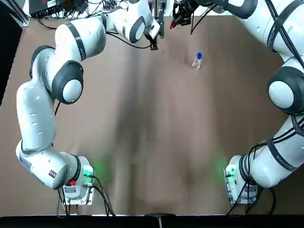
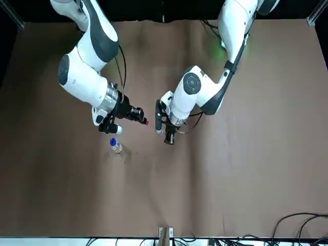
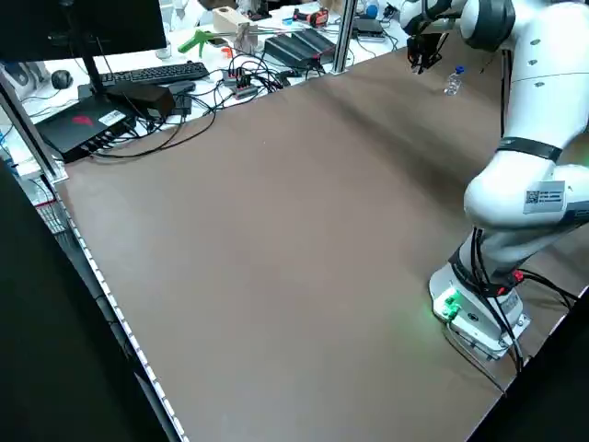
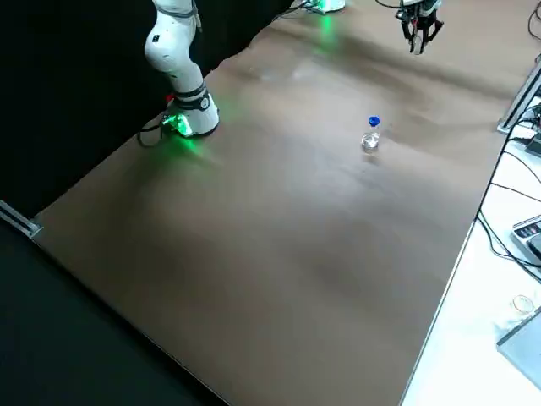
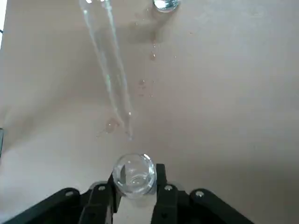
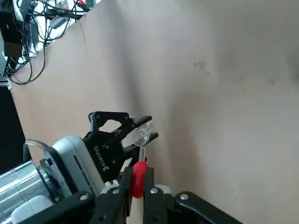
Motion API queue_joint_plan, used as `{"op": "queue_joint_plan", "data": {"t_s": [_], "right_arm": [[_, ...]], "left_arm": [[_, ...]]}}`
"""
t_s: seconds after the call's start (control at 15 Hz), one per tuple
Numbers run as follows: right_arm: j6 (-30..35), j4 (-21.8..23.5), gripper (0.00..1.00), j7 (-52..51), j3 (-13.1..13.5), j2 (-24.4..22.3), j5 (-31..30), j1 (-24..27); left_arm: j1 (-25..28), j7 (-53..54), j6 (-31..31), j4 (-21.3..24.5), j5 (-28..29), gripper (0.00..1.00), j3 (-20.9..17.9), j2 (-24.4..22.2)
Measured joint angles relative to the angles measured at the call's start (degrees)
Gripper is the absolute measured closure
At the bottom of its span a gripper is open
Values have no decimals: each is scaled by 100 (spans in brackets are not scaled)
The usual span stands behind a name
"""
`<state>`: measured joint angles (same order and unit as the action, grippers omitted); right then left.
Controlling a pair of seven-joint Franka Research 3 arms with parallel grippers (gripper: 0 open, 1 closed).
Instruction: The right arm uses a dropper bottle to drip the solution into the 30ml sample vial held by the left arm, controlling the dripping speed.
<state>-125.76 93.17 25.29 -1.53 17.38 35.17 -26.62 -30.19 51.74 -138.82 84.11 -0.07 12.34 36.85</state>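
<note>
Glass pipette (image 5: 110, 74) in my right gripper (image 6: 136, 189) slants, tip just above the vial mouth (image 5: 134, 173) clamped in my left gripper (image 5: 135, 198), lower centre.

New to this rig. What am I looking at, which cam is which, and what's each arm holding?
Two white robot arms work at a brown table. The pictures come from overhead, across the table, both sides, and one camera on each wrist. The left gripper holds a small clear sample vial between its fingers, mouth up. The right gripper holds the red-topped dropper, its glass tip reaching toward the vial. The dropper bottle, blue collar showing, stands alone on the table. A few droplets mark the surface.
</note>
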Motion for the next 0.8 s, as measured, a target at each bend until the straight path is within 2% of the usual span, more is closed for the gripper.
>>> {"op": "queue_joint_plan", "data": {"t_s": [0.47,0.8], "right_arm": [[-21,0,87,0,-1,43,0,-75],[-292,0,87,0,0,109,1,-114]], "left_arm": [[-13,-3,0,0,0,68,9,0],[-26,-4,0,0,0,68,9,2]]}}
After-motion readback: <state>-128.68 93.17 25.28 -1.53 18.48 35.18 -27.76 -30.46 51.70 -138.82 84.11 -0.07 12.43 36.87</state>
